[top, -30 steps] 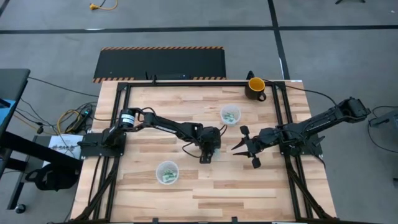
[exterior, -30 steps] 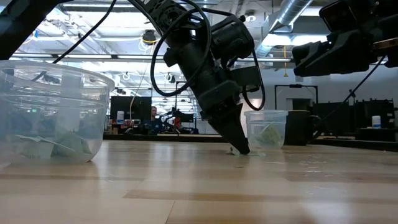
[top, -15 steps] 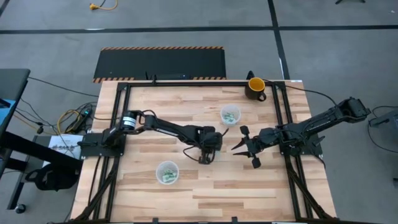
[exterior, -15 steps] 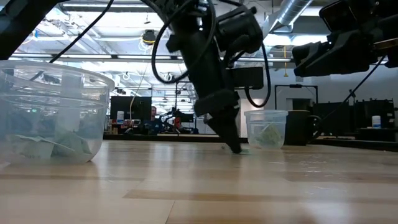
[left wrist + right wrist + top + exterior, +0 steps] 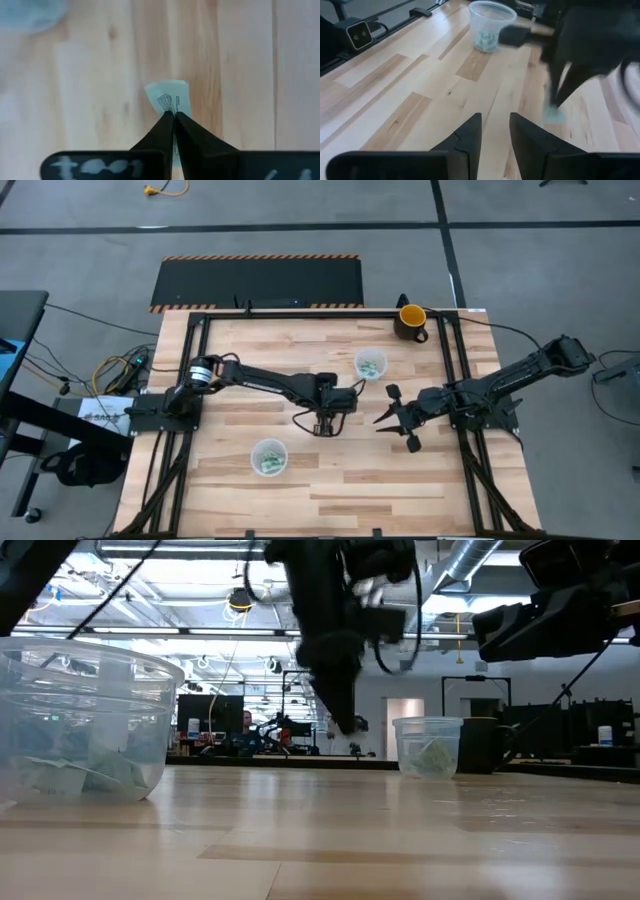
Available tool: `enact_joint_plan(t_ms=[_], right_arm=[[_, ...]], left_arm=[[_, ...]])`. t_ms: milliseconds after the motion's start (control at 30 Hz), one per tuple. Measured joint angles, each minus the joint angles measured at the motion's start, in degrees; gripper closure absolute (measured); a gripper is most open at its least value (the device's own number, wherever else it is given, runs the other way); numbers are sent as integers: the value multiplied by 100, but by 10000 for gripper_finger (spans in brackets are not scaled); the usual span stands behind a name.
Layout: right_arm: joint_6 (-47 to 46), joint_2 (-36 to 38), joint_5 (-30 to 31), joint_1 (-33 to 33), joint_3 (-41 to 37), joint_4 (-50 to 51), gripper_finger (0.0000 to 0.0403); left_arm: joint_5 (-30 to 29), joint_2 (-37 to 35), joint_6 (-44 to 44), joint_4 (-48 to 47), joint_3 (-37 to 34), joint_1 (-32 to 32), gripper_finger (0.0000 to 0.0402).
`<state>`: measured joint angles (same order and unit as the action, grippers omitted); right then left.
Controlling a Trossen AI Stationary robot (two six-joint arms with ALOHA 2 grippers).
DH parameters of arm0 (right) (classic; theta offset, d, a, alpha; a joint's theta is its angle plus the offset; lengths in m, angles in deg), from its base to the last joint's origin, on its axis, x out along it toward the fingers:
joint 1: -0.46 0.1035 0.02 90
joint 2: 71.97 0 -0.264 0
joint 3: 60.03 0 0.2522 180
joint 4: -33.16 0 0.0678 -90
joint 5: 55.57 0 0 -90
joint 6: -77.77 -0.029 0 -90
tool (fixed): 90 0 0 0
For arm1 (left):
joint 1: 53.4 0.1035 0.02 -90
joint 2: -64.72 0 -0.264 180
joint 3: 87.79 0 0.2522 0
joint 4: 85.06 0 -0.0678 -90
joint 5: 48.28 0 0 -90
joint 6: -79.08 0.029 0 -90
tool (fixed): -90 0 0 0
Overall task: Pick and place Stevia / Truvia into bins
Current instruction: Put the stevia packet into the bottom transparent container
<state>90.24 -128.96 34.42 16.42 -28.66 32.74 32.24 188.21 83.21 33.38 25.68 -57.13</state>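
Note:
My left gripper (image 5: 322,425) hangs above the middle of the table, shut on one light green and white Stevia sachet (image 5: 169,99). In the low view its fingertips (image 5: 346,724) are well above the wood. In the right wrist view the sachet (image 5: 553,116) hangs under the left fingers. One clear bin (image 5: 268,457) with sachets inside stands near the front edge, large at the left of the low view (image 5: 80,720). The other bin (image 5: 370,364) stands farther back, also holding sachets. My right gripper (image 5: 392,420) waits open to the right of the left gripper, with nothing between its fingers. My left gripper pinches the sachet between its two fingertips, on the sachet's nearer end (image 5: 171,113). The rest of the paper sticks out past the tips. The fingers come from above, pointing steeply down. The sachet is lifted clear of the table.
A dark mug with a yellow inside (image 5: 411,320) stands at the far right corner. A black frame rail (image 5: 300,313) borders the wooden top. Bare wood lies between the two bins and in front of both grippers.
My left gripper has risen from the tabletop and tipped to point more steeply down, drifting slightly toward the table's left. The sachet that lay on the wood at its fingertips has gone up with it and is lifted clear.

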Motion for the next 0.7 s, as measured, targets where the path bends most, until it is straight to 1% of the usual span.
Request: enact_joint_plan(t_ms=[133,200,367,533,600,700], right_arm=[[0,0,0,67,0,-9,310],[0,0,1,94,0,-11,310],[-44,0,0,101,0,-48,310],[-192,0,3,128,0,-127,310],[-250,0,-5,130,0,-142,310],[-345,0,-4,127,0,-164,310]], left_arm=[[-673,-507,-455,-746,6,-149,401],[-785,-810,-689,-1158,11,-230,401],[-759,-1611,-1125,-2137,13,-606,401],[-727,-2248,-1323,-3178,-208,-1210,401],[-716,-2460,-1439,-3136,-319,-1490,401],[-473,-2658,-1481,-2857,-550,-1832,401]])
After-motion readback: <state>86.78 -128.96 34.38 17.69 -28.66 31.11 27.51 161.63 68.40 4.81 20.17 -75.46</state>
